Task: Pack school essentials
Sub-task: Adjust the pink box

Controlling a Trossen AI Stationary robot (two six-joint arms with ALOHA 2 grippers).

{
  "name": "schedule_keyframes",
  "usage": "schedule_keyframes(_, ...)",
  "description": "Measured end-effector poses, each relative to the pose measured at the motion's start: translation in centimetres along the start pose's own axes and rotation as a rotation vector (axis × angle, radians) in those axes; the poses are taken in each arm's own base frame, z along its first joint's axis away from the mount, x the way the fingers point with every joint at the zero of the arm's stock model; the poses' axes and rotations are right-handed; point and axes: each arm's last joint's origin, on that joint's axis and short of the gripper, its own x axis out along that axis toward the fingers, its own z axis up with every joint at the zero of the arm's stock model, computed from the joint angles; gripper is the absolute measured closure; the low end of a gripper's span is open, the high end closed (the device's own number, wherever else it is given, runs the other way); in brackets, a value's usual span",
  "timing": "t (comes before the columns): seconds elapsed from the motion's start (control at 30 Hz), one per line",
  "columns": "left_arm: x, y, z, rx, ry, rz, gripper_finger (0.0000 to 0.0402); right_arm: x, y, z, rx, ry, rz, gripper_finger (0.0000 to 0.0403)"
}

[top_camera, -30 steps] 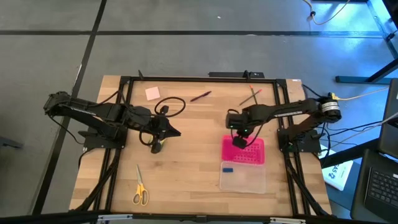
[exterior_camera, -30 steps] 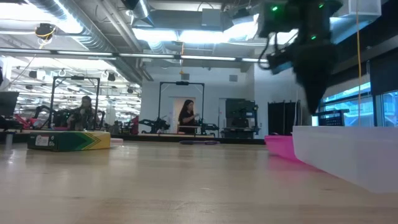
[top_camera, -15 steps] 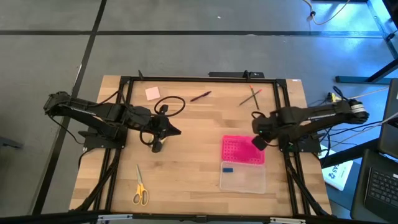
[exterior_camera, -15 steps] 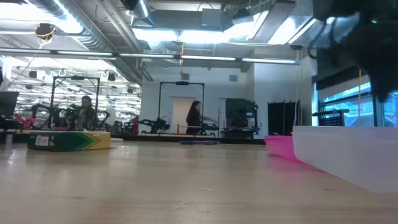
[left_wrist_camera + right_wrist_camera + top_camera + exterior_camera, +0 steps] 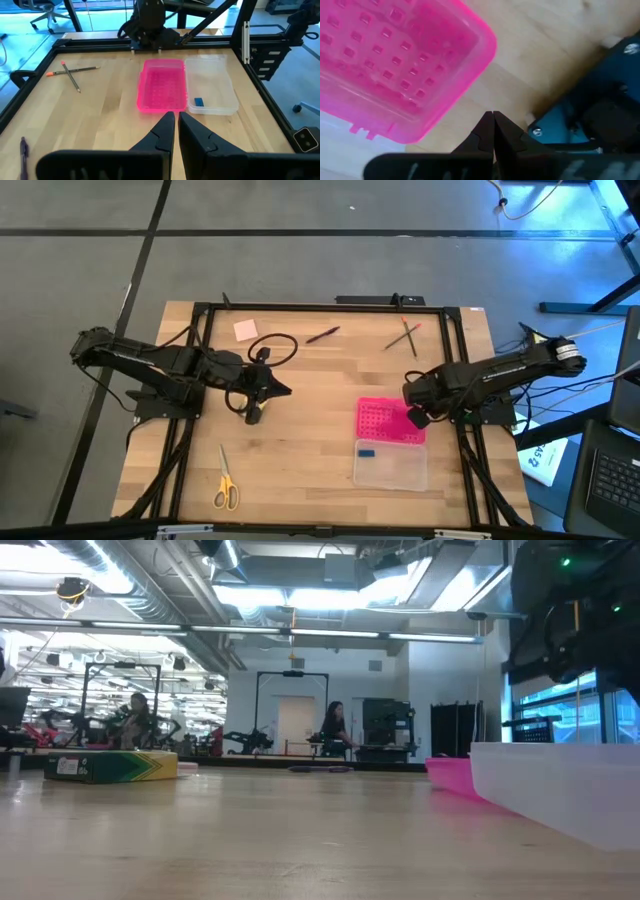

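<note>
from above you have the right gripper at the right edge of the pink lid, which lies open beside the clear case holding the tiny blue eraser. your left gripper sits left of centre. scissors lie near left; the sticky-note pad, pen and pencils lie along the far side.
</note>
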Motion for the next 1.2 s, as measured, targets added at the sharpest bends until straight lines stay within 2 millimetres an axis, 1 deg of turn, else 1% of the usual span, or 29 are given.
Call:
schedule_keyframes(0.4,0.0,0.0,0.0,0.0,0.0,0.0,0.0383,2.4,1.6,0.9,0.009,0.132,-0.104,0.0402)
schedule_keyframes(0.67,0.0,0.0,0.0,0.0,0.0,-0.001,0.0383,4.0,2.8,1.7,0.014,0.186,-0.098,0.0402)
schedule_keyframes(0.97,0.0,0.0,0.0,0.02,0.005,-0.002,0.0383,4.3,4.0,2.2,-0.002,0.177,0.02,0.0402)
schedule_keyframes(1.2,0.0,0.0,-0.2,0.037,0.024,-0.001,0.0383,4.3,5.2,2.7,-0.012,0.119,0.137,0.0402)
